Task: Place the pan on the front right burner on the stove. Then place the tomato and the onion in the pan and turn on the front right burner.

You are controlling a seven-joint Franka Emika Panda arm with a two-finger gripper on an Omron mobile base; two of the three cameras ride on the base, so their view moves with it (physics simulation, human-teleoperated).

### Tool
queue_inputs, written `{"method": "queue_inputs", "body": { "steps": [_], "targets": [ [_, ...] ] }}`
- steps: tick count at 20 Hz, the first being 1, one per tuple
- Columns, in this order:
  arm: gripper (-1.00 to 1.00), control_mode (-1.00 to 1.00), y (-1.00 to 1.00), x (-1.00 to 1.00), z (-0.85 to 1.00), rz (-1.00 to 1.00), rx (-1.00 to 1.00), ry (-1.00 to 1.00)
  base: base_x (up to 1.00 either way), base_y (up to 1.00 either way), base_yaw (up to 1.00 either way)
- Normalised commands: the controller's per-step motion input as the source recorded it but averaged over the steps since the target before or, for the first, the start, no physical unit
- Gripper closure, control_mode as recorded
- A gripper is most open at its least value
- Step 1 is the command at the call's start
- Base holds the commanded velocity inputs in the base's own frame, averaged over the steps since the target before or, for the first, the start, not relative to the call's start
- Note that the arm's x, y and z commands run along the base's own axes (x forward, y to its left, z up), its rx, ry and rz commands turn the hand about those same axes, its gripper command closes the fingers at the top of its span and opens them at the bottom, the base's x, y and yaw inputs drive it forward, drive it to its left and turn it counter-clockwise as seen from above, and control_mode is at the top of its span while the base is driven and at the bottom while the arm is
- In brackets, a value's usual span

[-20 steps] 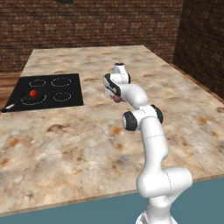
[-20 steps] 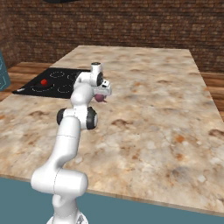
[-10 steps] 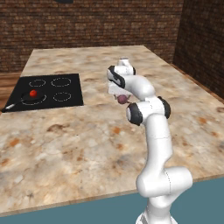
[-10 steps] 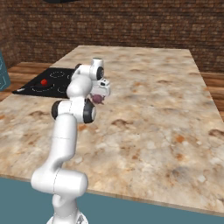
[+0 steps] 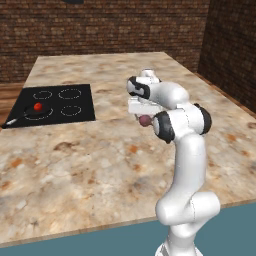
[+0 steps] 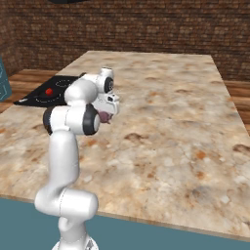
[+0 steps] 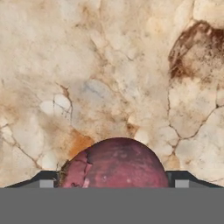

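Gripper (image 7: 113, 181) is carrying the dull purplish-maroon onion (image 7: 114, 162) between widely spread fingers, above the middle of the mottled beige stone counter (image 5: 100, 165). Round, firm and probably slick, it is best gripped across its widest middle.

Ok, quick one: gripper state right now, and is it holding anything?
Gripper: closed on the onion, held between its fingertips above the marble counter.

Glossy white rounded arm (image 5: 187, 165) with dark joint bands and 2 small dark fingers (image 7: 43, 178).
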Motion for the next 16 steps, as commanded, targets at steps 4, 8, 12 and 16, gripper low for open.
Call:
{"method": "queue_inputs", "body": {
  "steps": [4, 8, 12, 16],
  "targets": [
    [1.00, -1.00, 0.00, -1.00, 0.20, -0.02, 0.00, -0.07, 0.00, 0.00, 0.00],
    [1.00, -1.00, 0.01, -1.00, 0.29, 0.00, 0.00, -0.16, 0.00, 0.00, 0.00],
    [1.00, -1.00, 0.01, -0.74, 0.31, 0.00, 0.00, -0.15, 0.00, 0.00, 0.00],
    [1.00, -1.00, 0.00, -0.51, 0.19, 0.00, 0.00, -0.05, 0.00, 0.00, 0.00]
  ]
}}
